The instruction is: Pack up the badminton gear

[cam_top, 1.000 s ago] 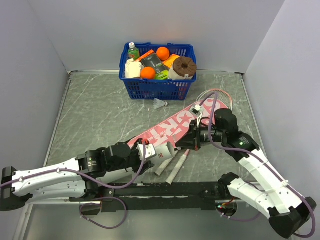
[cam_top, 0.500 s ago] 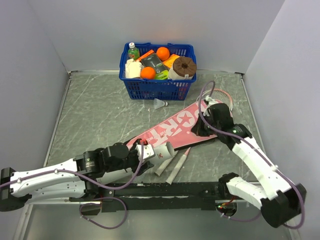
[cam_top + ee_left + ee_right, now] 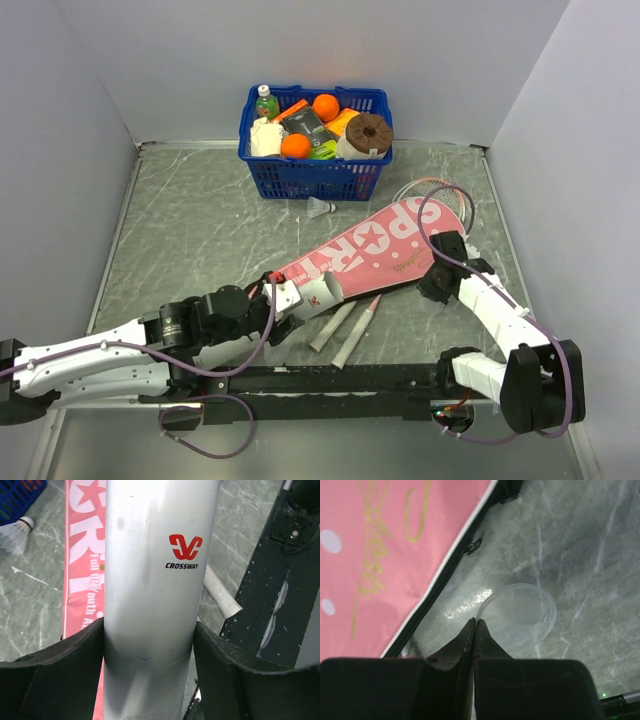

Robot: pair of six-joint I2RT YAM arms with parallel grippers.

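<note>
Grey veined table top [image 3: 200, 220], walled on three sides by plain pale panels, forms the work area.

1. Left gripper [image 3: 149, 630]. We find its two black fingers [image 3: 65, 675] spread wide and pressed against opposite sides of the white tube [image 3: 155, 555], so the tube is clamped between them. In the top view the tube lies slanted near the front edge of the table, its far end over the narrow end of the pink cover [image 3: 370, 248].

2. Right gripper [image 3: 476, 625]. We see its fingertips closed together with no gap. They meet at the near rim of a clear round lid [image 3: 520, 615] that lies flat on the table just beside the cover's black zipped edge. Whether the rim is pinched between the tips, we cannot tell.

3. Markings. The tube carries a red emblem with "CROSSWAY" printed below it. The cover reads "SPORT" in large white letters beside a star. The left wrist view shows smaller white text beginning "Full of Youth". Gold script on the cover in the right wrist view is not legible.

4. Remaining gear. The rackets [image 3: 440, 192] show their heads beyond the cover's wide end and their handles near the tube. One shuttlecock [image 3: 320, 208] lies in front of the blue basket [image 3: 312, 178].
</note>
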